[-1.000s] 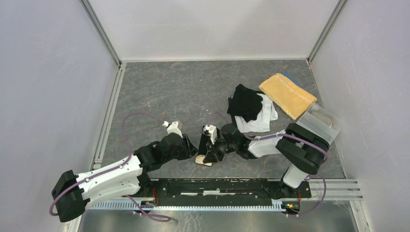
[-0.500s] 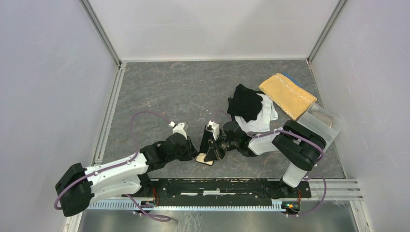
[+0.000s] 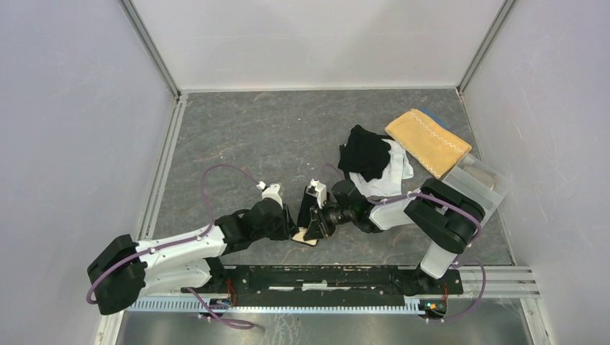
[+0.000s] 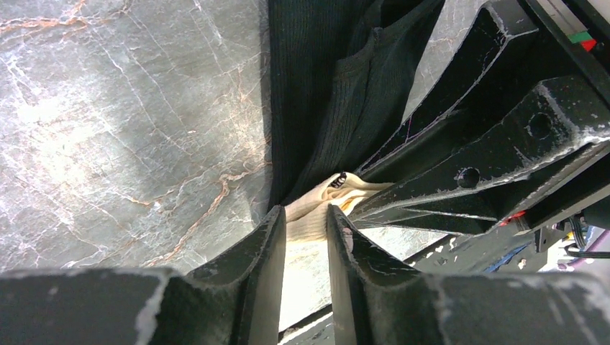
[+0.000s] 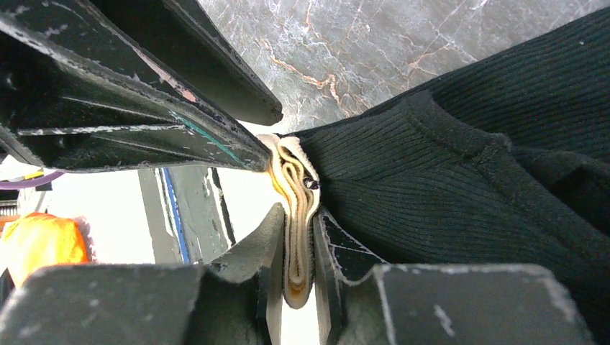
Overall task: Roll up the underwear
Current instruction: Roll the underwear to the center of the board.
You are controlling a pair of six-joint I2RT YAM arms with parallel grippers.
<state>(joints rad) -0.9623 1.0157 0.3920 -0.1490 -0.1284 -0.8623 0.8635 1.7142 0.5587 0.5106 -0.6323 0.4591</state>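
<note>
A black ribbed underwear [image 4: 316,93] with a folded beige band [image 4: 311,210] lies between my two grippers near the table's front middle [image 3: 305,238]. My left gripper [image 4: 302,215] is slightly open at the beige band, with cloth showing in the gap between its fingers. My right gripper [image 5: 297,219] is shut on the same layered beige band [image 5: 295,180], with the black cloth [image 5: 460,165] beside it. In the top view the left gripper [image 3: 291,228] and right gripper [image 3: 311,230] meet tip to tip. More underwear, black [image 3: 363,151] and white [image 3: 394,176], lies piled at the right.
A mustard-yellow towel [image 3: 429,140] lies at the back right, over something blue. A clear plastic tray [image 3: 478,180] sits by the right wall. The black rail of the arm bases [image 3: 324,277] runs along the near edge just below the grippers.
My left arm has reached right, bringing its gripper against the right gripper at the beige band. The right gripper has shifted slightly right and stayed shut.
</note>
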